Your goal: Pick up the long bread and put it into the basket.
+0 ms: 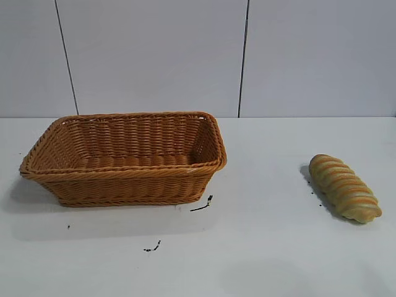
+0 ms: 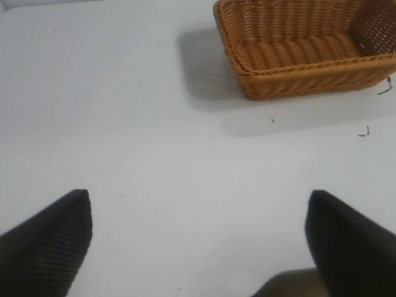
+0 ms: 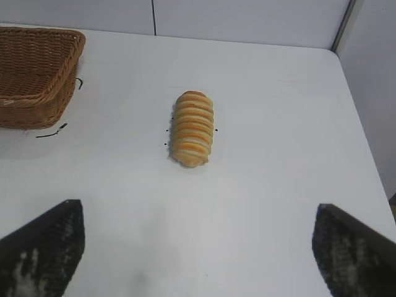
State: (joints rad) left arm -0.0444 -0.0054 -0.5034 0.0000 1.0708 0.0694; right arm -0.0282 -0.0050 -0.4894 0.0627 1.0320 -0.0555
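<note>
The long bread [image 1: 344,187], a tan loaf with pale and orange-brown diagonal ridges, lies on the white table at the right; the right wrist view shows the long bread [image 3: 193,128] ahead of my right gripper [image 3: 199,213]. That gripper is open and empty, well short of the loaf. The orange-brown wicker basket [image 1: 124,175] stands empty at the left and shows as the basket [image 2: 291,77] in the left wrist view. My left gripper [image 2: 199,204] is open over bare table, away from the basket. Neither arm appears in the exterior view.
Small dark scraps [image 1: 202,205] and more dark scraps [image 1: 153,247] lie on the table [image 1: 260,247] near the basket's front corner. A grey panelled wall [image 1: 154,55] runs behind. The table's right edge [image 3: 365,148] shows in the right wrist view.
</note>
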